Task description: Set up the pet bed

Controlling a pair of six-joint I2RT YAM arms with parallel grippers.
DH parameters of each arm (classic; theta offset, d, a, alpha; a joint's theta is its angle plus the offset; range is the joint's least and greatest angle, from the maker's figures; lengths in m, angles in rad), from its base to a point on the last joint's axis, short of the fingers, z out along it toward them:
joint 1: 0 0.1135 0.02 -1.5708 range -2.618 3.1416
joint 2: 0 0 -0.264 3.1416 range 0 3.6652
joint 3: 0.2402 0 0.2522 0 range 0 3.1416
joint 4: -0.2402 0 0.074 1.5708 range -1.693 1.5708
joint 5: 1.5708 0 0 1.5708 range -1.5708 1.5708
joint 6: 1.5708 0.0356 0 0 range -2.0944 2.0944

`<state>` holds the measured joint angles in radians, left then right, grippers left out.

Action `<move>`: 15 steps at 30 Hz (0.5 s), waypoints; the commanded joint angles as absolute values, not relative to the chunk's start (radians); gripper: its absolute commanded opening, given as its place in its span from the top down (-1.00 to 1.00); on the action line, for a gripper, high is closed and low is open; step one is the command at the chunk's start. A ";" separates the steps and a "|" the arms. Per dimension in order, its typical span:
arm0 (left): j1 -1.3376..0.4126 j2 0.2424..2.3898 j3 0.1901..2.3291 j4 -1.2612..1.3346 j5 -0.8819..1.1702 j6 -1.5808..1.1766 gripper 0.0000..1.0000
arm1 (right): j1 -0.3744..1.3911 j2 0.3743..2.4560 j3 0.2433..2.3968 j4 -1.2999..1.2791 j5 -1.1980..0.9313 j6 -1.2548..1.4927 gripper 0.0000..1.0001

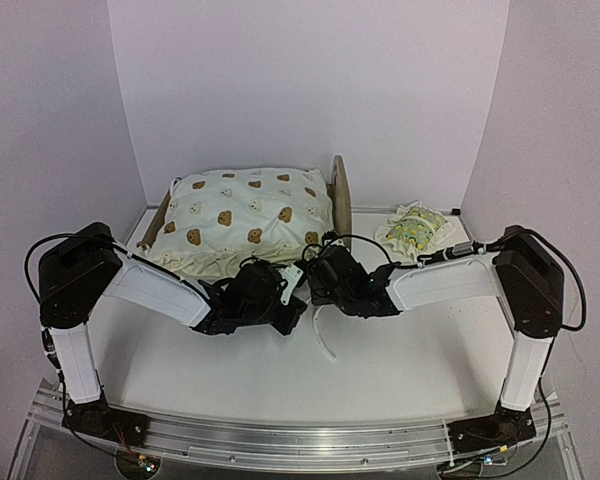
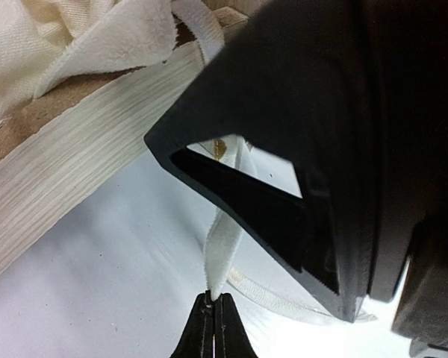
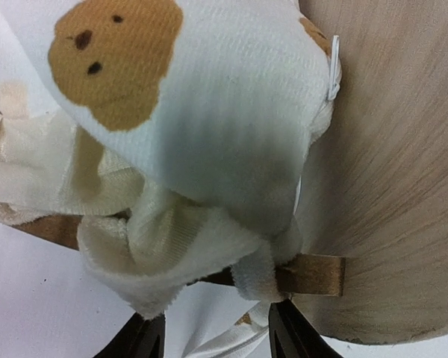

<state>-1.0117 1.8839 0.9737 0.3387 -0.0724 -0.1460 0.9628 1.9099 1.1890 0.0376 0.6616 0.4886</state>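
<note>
The pet bed [image 1: 341, 195] stands at the back centre, its wooden frame showing around the cream bear-print cushion [image 1: 245, 215]. Both grippers meet at the bed's front right corner. My left gripper [image 2: 214, 302] is shut on the end of a white fabric tie [image 2: 225, 239] that hangs from the cushion; it also shows in the top view [image 1: 288, 292]. My right gripper [image 3: 218, 339] is open, its fingers [image 3: 291, 335] on either side of the cushion corner [image 3: 209, 112], where a tie loop [image 3: 257, 277] wraps the wooden rail [image 3: 313, 274] by the end board [image 3: 388, 186].
The small lemon-print pillow [image 1: 415, 228] lies on the table right of the bed. A loose white strap [image 1: 323, 338] trails onto the table in front of the grippers. The right gripper's black body [image 2: 343, 149] crowds the left wrist view. White walls enclose the back and sides.
</note>
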 commanded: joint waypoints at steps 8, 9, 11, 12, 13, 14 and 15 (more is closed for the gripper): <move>-1.016 1.852 1.012 0.327 -0.051 -0.126 1.00 | 0.903 1.918 1.256 -0.076 0.574 0.619 0.03; -1.016 1.854 1.014 0.324 -0.053 -0.125 1.00 | 0.903 1.902 1.247 -0.078 0.561 0.628 0.01; -1.016 1.860 1.015 0.325 -0.056 -0.123 1.00 | 0.904 1.882 1.244 -0.087 0.549 0.633 -0.01; -1.015 1.863 1.016 0.325 -0.057 -0.123 1.00 | 0.904 1.878 1.249 -0.100 0.552 0.633 -0.01; -1.015 1.863 1.018 0.325 -0.057 -0.123 1.00 | 0.903 1.875 1.253 -0.113 0.563 0.629 -0.01; -1.015 1.864 1.018 0.327 -0.056 -0.124 1.00 | 0.903 1.874 1.256 -0.126 0.575 0.626 -0.01; -1.016 1.863 1.017 0.329 -0.053 -0.126 1.00 | 0.903 1.878 1.258 -0.135 0.584 0.624 -0.01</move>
